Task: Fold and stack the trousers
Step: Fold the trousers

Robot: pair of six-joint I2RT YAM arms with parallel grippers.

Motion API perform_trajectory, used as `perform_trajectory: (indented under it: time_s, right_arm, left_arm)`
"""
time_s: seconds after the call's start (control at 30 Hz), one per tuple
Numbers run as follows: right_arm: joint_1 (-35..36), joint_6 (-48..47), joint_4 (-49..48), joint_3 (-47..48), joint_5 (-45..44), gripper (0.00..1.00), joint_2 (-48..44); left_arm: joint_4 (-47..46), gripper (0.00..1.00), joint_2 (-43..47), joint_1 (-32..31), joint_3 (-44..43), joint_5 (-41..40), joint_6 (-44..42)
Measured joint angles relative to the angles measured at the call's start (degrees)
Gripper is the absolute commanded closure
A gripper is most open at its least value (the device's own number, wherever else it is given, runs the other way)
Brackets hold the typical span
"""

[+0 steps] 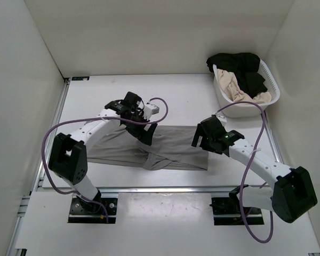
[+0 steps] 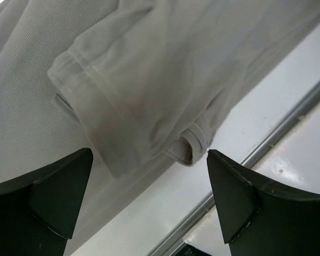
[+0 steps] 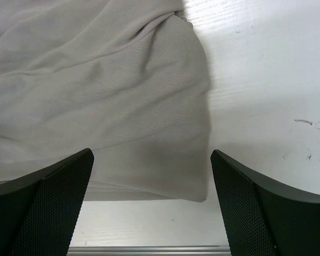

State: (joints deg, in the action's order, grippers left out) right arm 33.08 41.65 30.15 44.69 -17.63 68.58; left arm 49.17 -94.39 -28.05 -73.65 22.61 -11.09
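Observation:
The grey trousers (image 1: 176,144) lie flat across the middle of the table, with a twisted fold near their front edge. My left gripper (image 1: 145,136) hangs open just above their middle. In the left wrist view the left gripper (image 2: 149,156) is over a folded leg hem (image 2: 122,101), with nothing between its fingers. My right gripper (image 1: 199,140) stands open over the trousers' right end. In the right wrist view the right gripper (image 3: 152,154) straddles the cloth's near right corner (image 3: 192,181) without touching it.
A white laundry basket (image 1: 273,95) at the back right holds a black garment (image 1: 240,66) and a beige garment (image 1: 242,92). A metal rail (image 1: 160,188) runs along the table's front edge. White walls close in the left, back and right sides.

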Motion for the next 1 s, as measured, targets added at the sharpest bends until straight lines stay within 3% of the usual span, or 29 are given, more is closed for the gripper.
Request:
perform_trajectory:
  time_s: [0.3, 0.47, 0.5, 0.53, 0.57, 0.73, 0.77, 0.9, 1.0]
  right_arm:
    - [0.00, 0.17, 0.02, 0.00, 0.02, 0.05, 0.85]
    - [0.00, 1.03, 0.17, 0.00, 0.00, 0.06, 0.85]
    - [0.00, 1.29, 0.31, 0.00, 0.00, 0.09, 0.85]
    - [0.20, 1.51, 0.46, -0.07, -0.04, 0.19, 0.79]
    - [0.50, 1.46, 0.59, -0.24, -0.07, 0.23, 0.63]
    - [7.26, -0.57, 1.14, -0.31, 0.26, 0.39, 0.13]
    - [8.79, -1.31, 1.16, -0.04, 0.55, 0.41, 0.59]
    - [13.07, -3.54, 0.90, 4.09, 2.21, 0.36, 5.18]
    - [13.14, -4.35, 0.31, 6.36, 1.73, 0.26, 8.07]
  left_arm:
    - [0.46, 0.00, -4.90, -1.73, 2.62, -7.32, 2.14]
    - [-0.55, 0.00, -3.52, 2.16, 0.22, -4.79, 2.36]
    - [-0.83, 0.00, -3.32, 2.99, -0.37, -4.11, 2.40]
    - [-1.14, 0.00, -3.28, 3.76, -1.01, -3.43, 2.45]
    - [-1.29, 0.00, -3.43, 4.11, -1.31, -2.80, 2.34]
    - [0.66, 0.01, -7.89, 4.59, -2.32, 3.76, 0.59]
    - [1.36, 0.06, -9.33, 4.63, -2.51, 5.16, -0.09]
    - [5.70, 0.30, -12.31, 4.70, -2.54, 8.61, -3.10]
    - [7.43, 0.28, -12.11, 4.70, -2.56, 10.34, -5.07]
